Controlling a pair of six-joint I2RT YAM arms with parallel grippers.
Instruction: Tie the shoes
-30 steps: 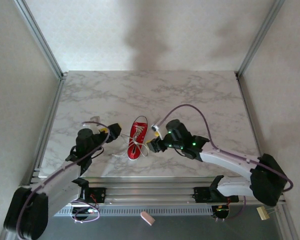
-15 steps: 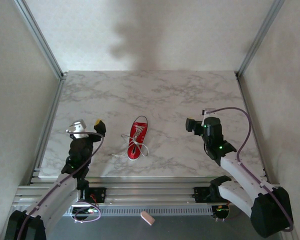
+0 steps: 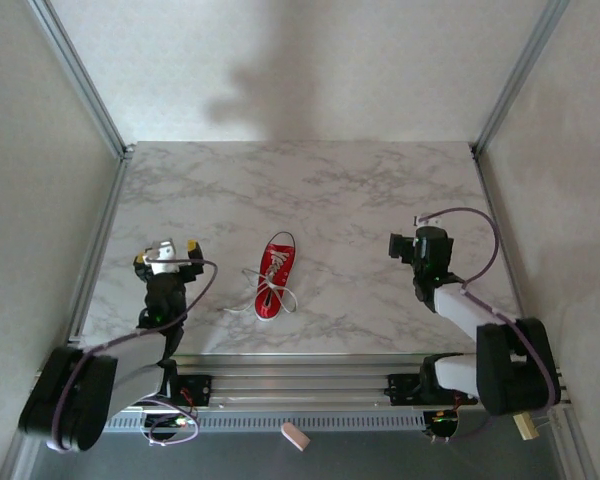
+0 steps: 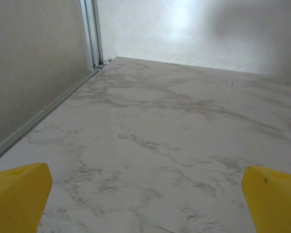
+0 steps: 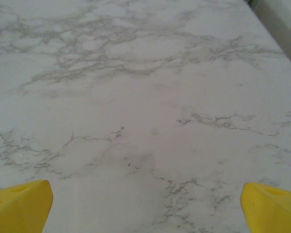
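Note:
The shoe (image 3: 274,274) is a small red sneaker with a white sole, lying in the near middle of the marble table (image 3: 310,190). Its toe points away and its heel points toward the arms. Its white laces (image 3: 271,296) lie in loops over the middle of the shoe, with one end trailing left on the table. My left gripper (image 3: 166,254) (image 4: 145,204) sits well left of the shoe, open, its yellow fingertips (image 4: 17,196) wide apart over bare marble. My right gripper (image 3: 417,241) (image 5: 145,208) sits well right of the shoe, open with nothing between its fingertips (image 5: 271,206).
Aluminium frame rails run along the table's left edge (image 3: 98,250) and right edge (image 3: 500,250), with white walls behind. A grey rail (image 3: 300,385) carrying the arm bases runs along the near edge. A small pink object (image 3: 294,436) lies below that rail.
Both arms have drawn back from the shoe to their own sides of the table. The right gripper has opened wide. The shoe and laces lie where they were.

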